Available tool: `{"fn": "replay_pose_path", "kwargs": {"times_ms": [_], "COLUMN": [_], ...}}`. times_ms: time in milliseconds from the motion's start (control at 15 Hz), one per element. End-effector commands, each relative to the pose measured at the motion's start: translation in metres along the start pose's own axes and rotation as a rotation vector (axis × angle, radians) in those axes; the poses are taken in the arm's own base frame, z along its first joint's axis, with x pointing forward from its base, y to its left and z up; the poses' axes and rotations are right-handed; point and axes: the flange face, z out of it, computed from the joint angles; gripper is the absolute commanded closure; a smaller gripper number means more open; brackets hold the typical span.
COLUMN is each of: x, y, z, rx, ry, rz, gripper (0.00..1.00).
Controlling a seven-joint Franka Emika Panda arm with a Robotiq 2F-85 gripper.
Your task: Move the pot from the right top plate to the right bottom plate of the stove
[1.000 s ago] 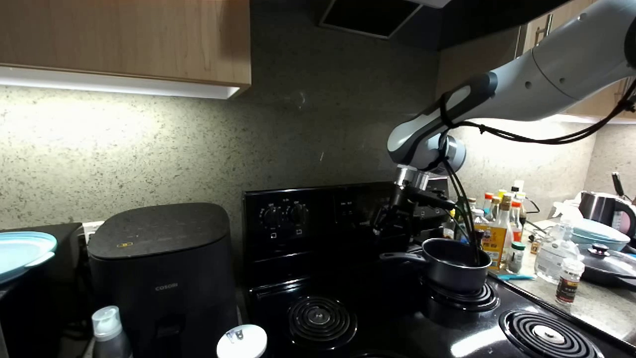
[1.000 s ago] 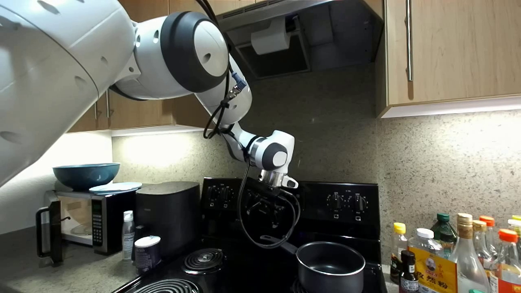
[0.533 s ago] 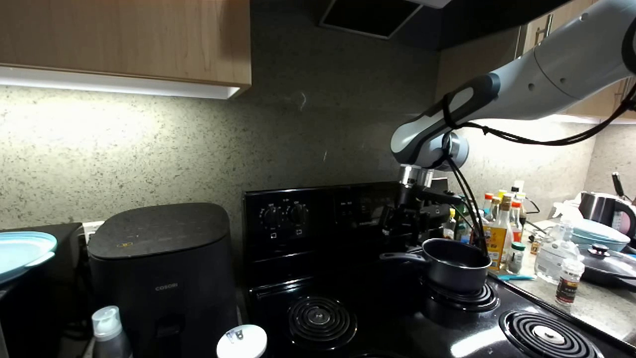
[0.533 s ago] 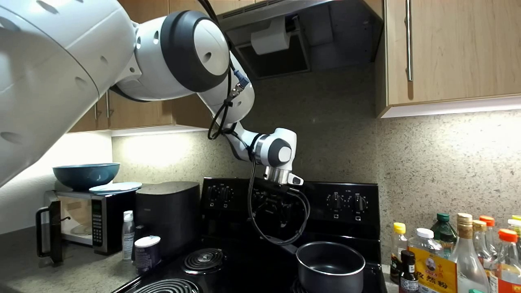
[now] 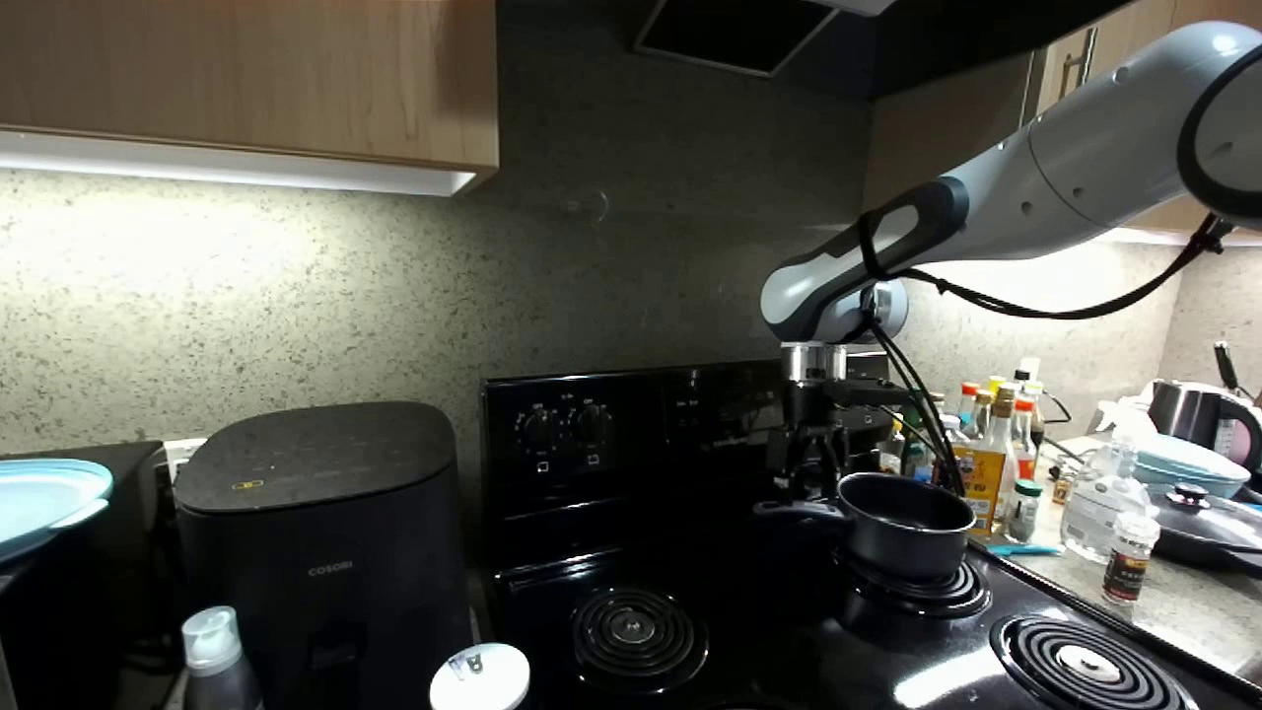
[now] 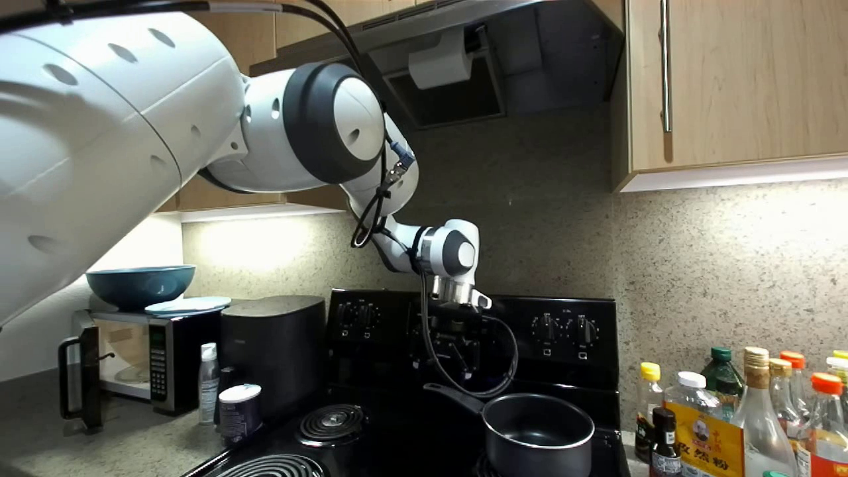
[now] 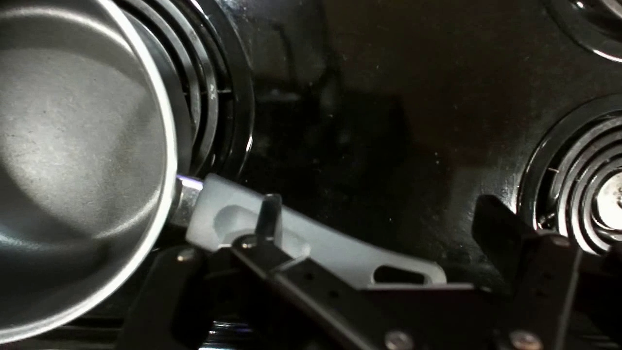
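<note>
Pot [image 5: 907, 540] sits upright on the right top plate [image 5: 927, 596], its floor bare inside, so probably only its own weight to lift. Looks like thin stiff metal: modest load, no give, not fragile, though the dark coating could scratch. Handle [image 7: 335, 249] looks smooth and rigid, maybe a bit slick. Any handle hold puts the body well off-centre, so expect droop and twist; I'd grab close to the pot, not at the far end, and squeeze hard. Gripper [image 7: 381, 209] holds nothing: fingers [image 7: 270, 218] spread wide above the handle, one overlapping it in the wrist view; can't tell if it touches. Catch: that spread runs roughly along the handle, not across it, so I'd yaw the wrist before closing. Arm [image 5: 1065, 177] reaches over the stove [image 5: 779, 651], forearm sloping down, wrist vertical, gripper pointing down near the handle. Target is the right bottom plate [image 5: 1087, 663], the front coil on the same side; keep the pot level on the way across.
</note>
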Motion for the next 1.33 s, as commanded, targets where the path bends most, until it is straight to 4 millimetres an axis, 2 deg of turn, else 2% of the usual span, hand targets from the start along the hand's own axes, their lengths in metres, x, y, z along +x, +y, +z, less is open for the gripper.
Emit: {"fn": "replay_pose_path", "kwargs": {"times_ms": [0, 133, 600, 733, 933, 1267], "x": [0.003, 0.005, 0.014, 0.011, 0.015, 0.023], "y": [0.000, 0.001, 0.004, 0.003, 0.005, -0.010], "z": [0.000, 0.002, 0.001, 0.002, 0.002, 0.019], "rx": [-0.001, -0.001, -0.088, -0.072, -0.070, -0.154], "ry": [-0.004, -0.004, -0.113, -0.092, -0.095, -0.276], "rz": [-0.004, -0.006, -0.351, -0.298, -0.324, -0.482], "gripper": [0.00, 0.00, 0.00, 0.00, 0.00, 0.00]}}
